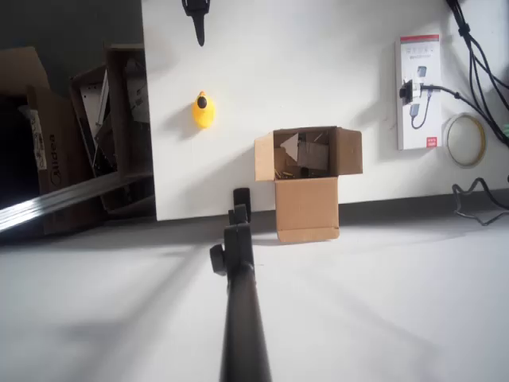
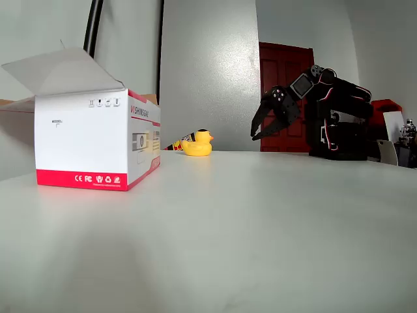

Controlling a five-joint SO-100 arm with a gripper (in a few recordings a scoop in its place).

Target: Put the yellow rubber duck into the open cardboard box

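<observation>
A: Jaws?
B: Gripper (image 2: 260, 125) is shut in the fixed view, holding nothing, up off the table (image 2: 260, 222).
A: Duck?
B: Yellow rubber duck (image 1: 203, 111) sits on the table, up-left of the open cardboard box (image 1: 307, 185) in the overhead view, well apart from it.
A: Hidden stuff?
B: Overhead cuts the arm off at the top edge. A pole (image 1: 242, 310) stands just left of the box, not covering it.
A: Writing?
B: White carton (image 2: 98, 140) shows CE and FC marks; its brand name is too blurry.
</observation>
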